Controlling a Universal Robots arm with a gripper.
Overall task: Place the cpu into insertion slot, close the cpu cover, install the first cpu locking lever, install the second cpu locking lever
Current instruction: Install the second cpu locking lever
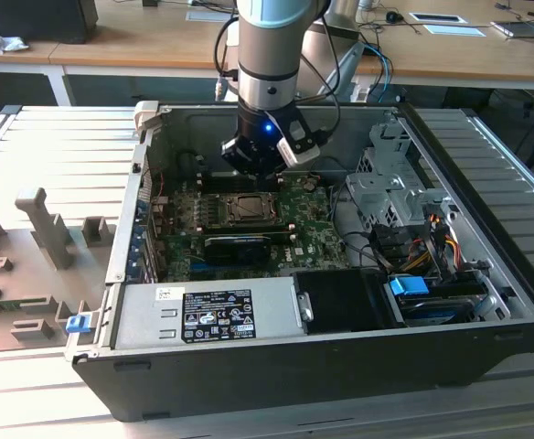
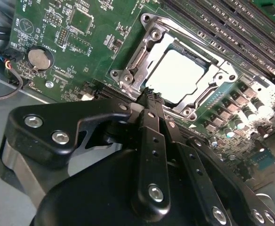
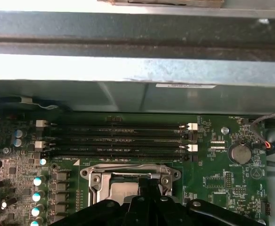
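An open computer case [image 1: 486, 274] lies on its side on a metal table [image 1: 57, 155], its green circuit board [image 1: 308, 224] facing up. A robot arm [image 1: 267, 64] reaches down into the case from the far side. Its gripper [image 1: 260, 163] hangs just above the far edge of the insertion slot [image 1: 247, 209], near the middle of the board.

In the second wrist view, the cpu [image 2: 177, 73] already sits in the insertion slot [image 2: 209, 64], its pale metal top glaring in the light. The cpu cover [image 2: 140, 63] lies flat around it, a silvery frame with a square opening. The gripper's black fingers [image 2: 151, 106] are pressed together with no gap, holding nothing, and their tip hangs at the near edge of the cover.

In the first wrist view, the closed fingers [image 3: 144, 184] point at the cover [image 3: 130, 170], with long black memory slots [image 3: 116, 139] just beyond it and a round coin battery [image 3: 241, 153] off to one side.

In the exterior view, a power supply box [image 1: 208, 311] sits along the near wall of the case, and coloured cables [image 1: 427, 242] bunch on the exterior view's right.
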